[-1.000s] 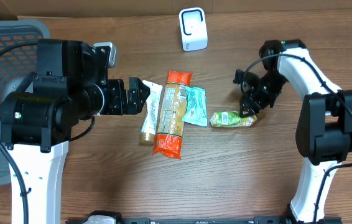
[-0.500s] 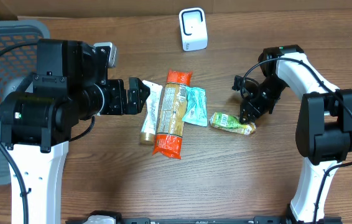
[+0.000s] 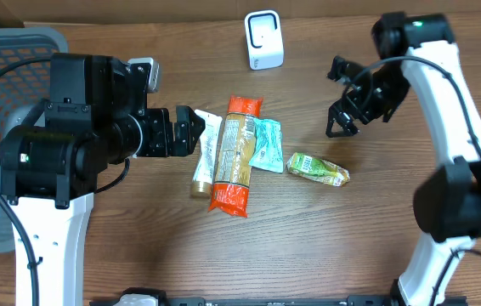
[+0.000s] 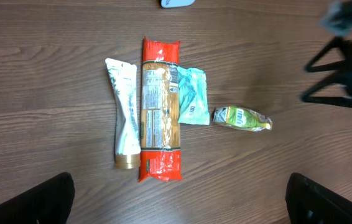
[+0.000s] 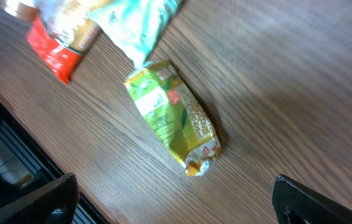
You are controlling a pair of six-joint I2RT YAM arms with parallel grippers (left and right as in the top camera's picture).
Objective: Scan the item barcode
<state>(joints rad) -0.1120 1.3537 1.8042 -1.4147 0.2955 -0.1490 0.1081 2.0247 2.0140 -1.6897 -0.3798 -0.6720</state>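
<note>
On the brown wood-grain table [image 3: 308, 246] the green packet [image 3: 318, 168] lies free just right of the teal sachet [image 3: 266, 144], red-orange package [image 3: 234, 155] and white tube [image 3: 206, 153], the left gripper [image 3: 194, 130] spread wide and empty beside the tube, the right gripper [image 3: 341, 123] hanging beyond the packet with jaws apart on nothing, and farther off the white scanner [image 3: 263, 40] standing near the cardboard wall [image 3: 138, 10].

Bright, even light, soft shadows; the green packet [image 5: 173, 115] looks smeared (motion blur, right wrist).

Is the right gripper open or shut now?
Open: the right gripper has its fingers wide apart, holding nothing; the green packet lies free on the table.
</note>
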